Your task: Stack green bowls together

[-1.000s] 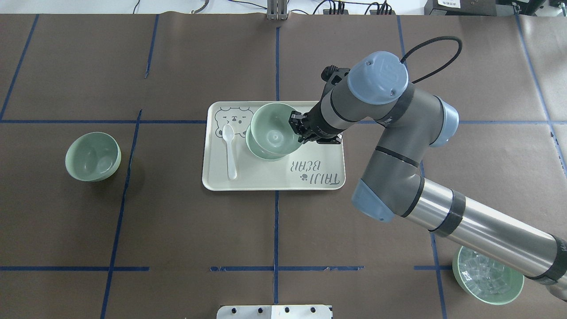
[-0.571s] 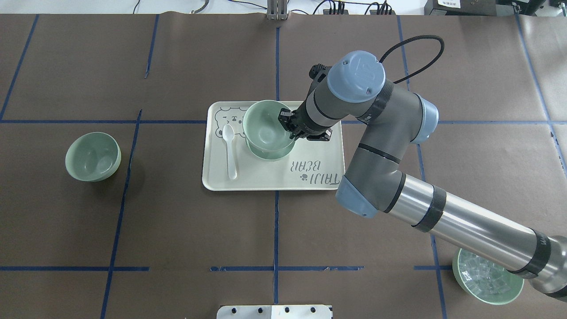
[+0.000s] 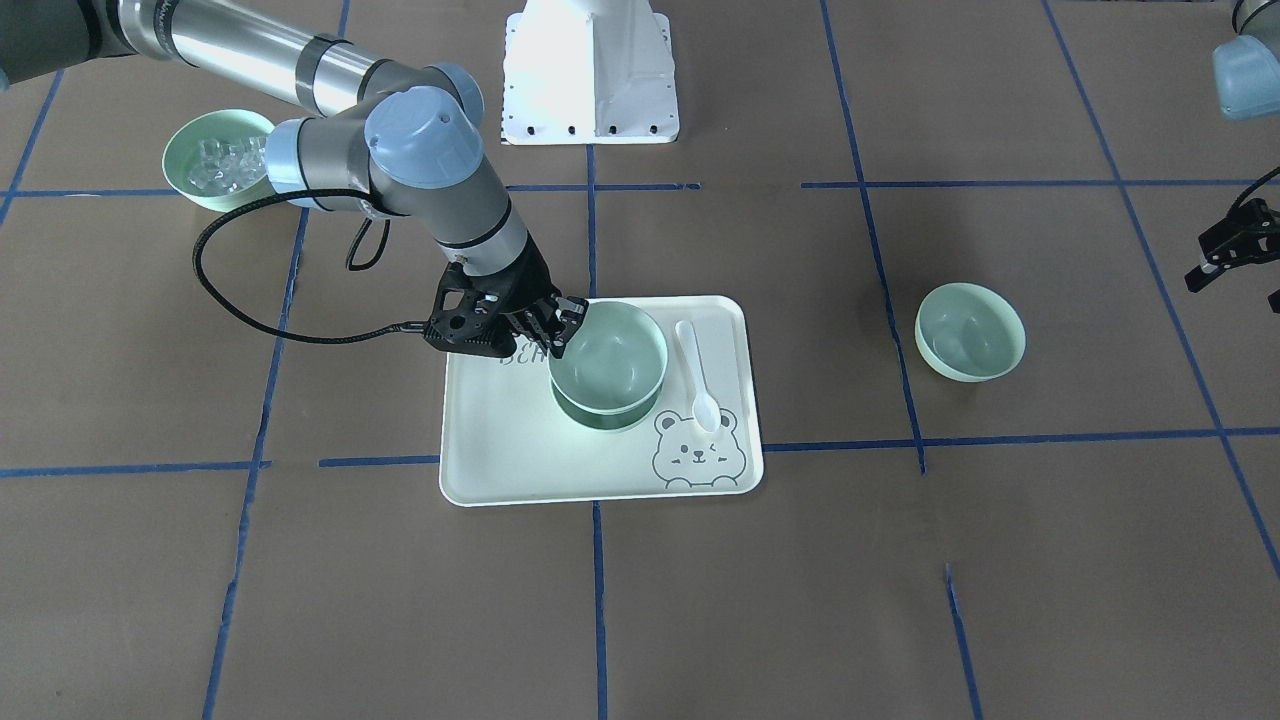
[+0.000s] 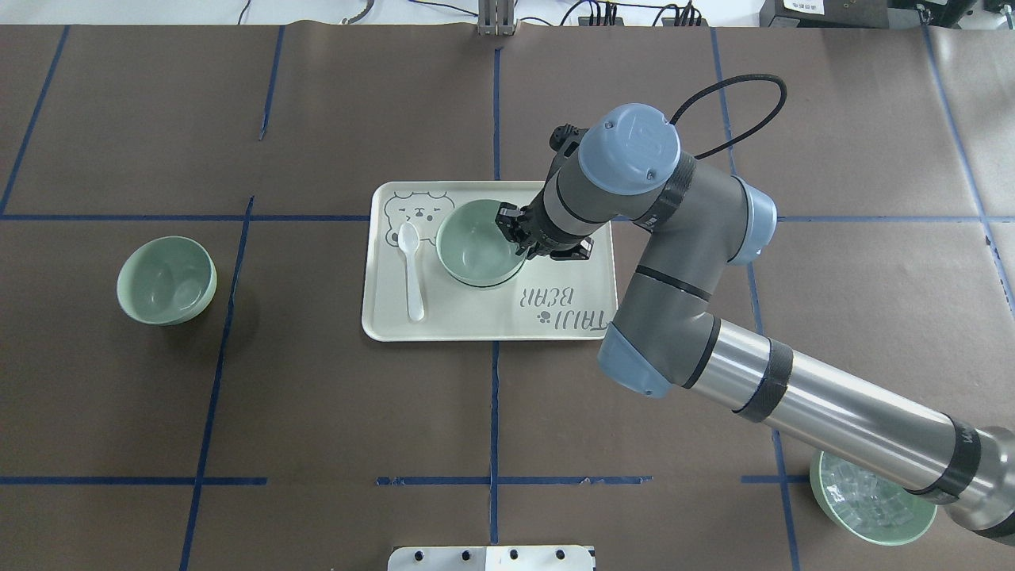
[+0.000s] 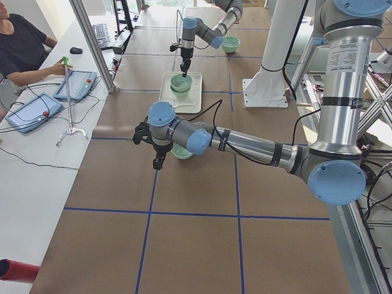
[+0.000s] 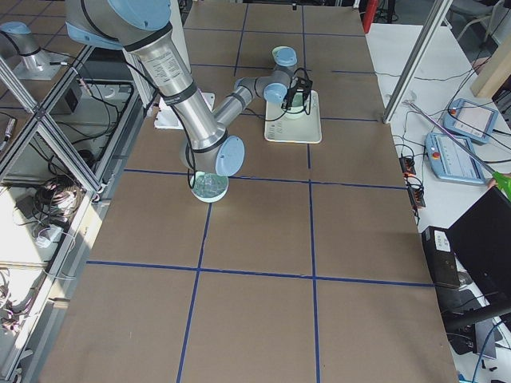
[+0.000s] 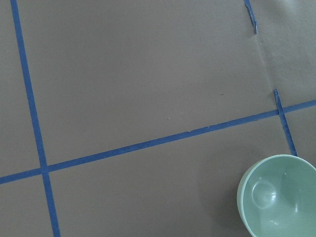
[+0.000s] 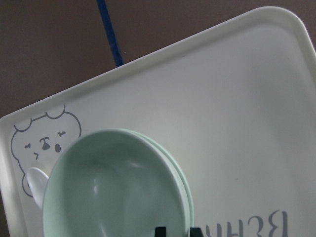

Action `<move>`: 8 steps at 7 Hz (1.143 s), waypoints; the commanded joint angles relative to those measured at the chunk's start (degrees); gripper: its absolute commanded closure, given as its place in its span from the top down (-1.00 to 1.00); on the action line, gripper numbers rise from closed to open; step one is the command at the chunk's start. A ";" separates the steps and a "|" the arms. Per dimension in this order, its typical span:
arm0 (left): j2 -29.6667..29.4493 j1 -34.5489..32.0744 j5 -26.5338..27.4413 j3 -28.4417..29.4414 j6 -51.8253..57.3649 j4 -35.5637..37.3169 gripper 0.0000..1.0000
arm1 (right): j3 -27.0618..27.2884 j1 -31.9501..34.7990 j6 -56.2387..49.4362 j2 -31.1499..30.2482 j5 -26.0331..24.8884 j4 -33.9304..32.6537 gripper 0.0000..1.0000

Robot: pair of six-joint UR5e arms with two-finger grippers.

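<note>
Two green bowls sit nested on the cream tray (image 4: 476, 321): the upper bowl (image 4: 474, 244) rests inside the lower bowl (image 3: 600, 416). My right gripper (image 4: 511, 231) is starting to open at the upper bowl's rim, on its right side in the overhead view. The right wrist view shows the same bowl (image 8: 113, 192) with the fingertips (image 8: 160, 231) straddling its rim. The third green bowl (image 4: 166, 280) stands alone on the table at the left; the left wrist view shows it too (image 7: 279, 195). My left gripper (image 3: 1205, 262) hovers beyond it, open and empty.
A white spoon (image 4: 411, 270) lies on the tray left of the nested bowls. A matching green bowl of clear cubes (image 4: 872, 500) stands at the near right, partly under my right arm. Blue tape lines cross the brown table cover.
My right gripper has moved left and down with the upper bowl, which now sits nested in the lower bowl on the tray. The lone bowl has not moved.
</note>
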 commanded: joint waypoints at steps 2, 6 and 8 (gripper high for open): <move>-0.17 2.27 0.00 0.09 -2.76 -0.09 1.00 | 0.61 0.36 -0.58 0.04 -1.23 0.00 1.00; -0.17 23.35 10.34 1.84 -30.89 -13.61 0.98 | 10.62 16.07 -9.57 -13.97 15.79 0.17 1.00; -0.26 23.64 10.72 4.39 -30.91 -14.33 0.85 | 11.08 21.08 -19.36 -19.71 20.98 0.70 1.00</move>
